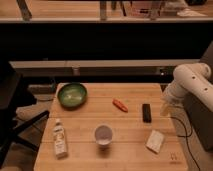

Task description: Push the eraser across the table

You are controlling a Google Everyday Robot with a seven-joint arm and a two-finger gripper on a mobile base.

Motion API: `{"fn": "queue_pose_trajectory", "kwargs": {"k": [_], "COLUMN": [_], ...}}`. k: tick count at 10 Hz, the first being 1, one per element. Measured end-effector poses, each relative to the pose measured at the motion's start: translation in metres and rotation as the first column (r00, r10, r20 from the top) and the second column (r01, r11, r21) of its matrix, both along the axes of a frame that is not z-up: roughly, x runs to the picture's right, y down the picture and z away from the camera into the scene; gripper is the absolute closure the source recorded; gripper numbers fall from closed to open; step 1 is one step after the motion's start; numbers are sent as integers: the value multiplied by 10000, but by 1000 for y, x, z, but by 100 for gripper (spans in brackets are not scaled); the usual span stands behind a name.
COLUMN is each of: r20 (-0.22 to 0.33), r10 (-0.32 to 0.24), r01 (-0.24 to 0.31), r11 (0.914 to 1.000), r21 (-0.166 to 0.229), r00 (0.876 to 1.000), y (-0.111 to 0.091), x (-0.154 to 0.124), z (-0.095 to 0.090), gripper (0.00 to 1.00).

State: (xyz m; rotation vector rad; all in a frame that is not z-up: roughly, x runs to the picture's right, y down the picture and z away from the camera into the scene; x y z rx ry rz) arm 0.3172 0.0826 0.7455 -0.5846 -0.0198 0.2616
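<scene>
The gripper (166, 108) hangs just at three o'clock of the eraser (146, 112), by the table (129, 146) edge; its state cannot be told.

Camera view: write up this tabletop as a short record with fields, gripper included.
table: light wooden top
eraser: black block lying flat, right part of the table
gripper: at the table's right edge, just right of the eraser, a gap between them
left of eraser: orange-red piece
far left: green bowl
near edge, left to right: bottle, white cup, white block
push: not yet begun
</scene>
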Motion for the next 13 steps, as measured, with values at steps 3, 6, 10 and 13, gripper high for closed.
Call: {"fn": "queue_pose_trajectory", "kwargs": {"k": [3,6,10,13], "r20": [20,-6,6,-63], "r10": [261,490,793,919], "r01": [-261,-490,-793,-920], "r11": [9997,9988,9968,9957], "r21": [-18,-7,-47,-78], "r00": [9997,9988,9968,9957], "y": [2,9,11,19], "x": [2,11,10,15], "z": [6,20,24,36], "gripper": [27,52,92,100]}}
